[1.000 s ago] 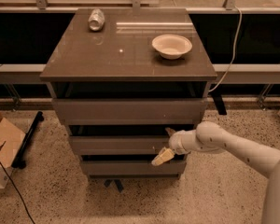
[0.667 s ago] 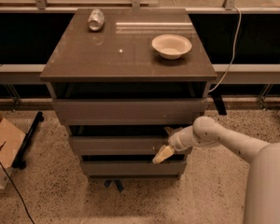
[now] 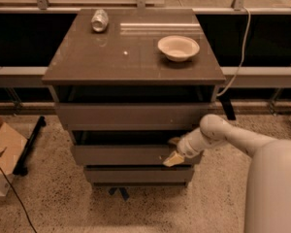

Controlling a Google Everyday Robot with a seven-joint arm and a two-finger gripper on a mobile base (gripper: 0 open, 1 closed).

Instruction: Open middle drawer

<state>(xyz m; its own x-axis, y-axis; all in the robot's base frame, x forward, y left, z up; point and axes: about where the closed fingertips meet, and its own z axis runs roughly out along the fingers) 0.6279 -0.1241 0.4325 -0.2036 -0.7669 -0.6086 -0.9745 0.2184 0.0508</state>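
The middle drawer (image 3: 121, 156) is the wide, low grey-brown front in the cabinet, under the taller top drawer (image 3: 131, 115) and above the lowest drawer (image 3: 136, 174). It stands out a little, with a dark gap above its front. My gripper (image 3: 171, 150) is at the right end of the middle drawer's top edge. One tan finger (image 3: 171, 159) lies in front of the panel and the other reaches over the edge behind it. The jaws are closing on the panel. My white arm (image 3: 233, 140) comes in from the right.
On the cabinet top (image 3: 87, 57) stand a white bowl (image 3: 178, 47) and a lying can (image 3: 99, 20). A cardboard box (image 3: 2, 154) is on the floor at the left. A cable (image 3: 240, 47) hangs at the right, and a dark shelf runs behind.
My arm's elbow has drawn back toward the camera while the gripper stays at the drawer's right end. The middle drawer front stands slightly further out.
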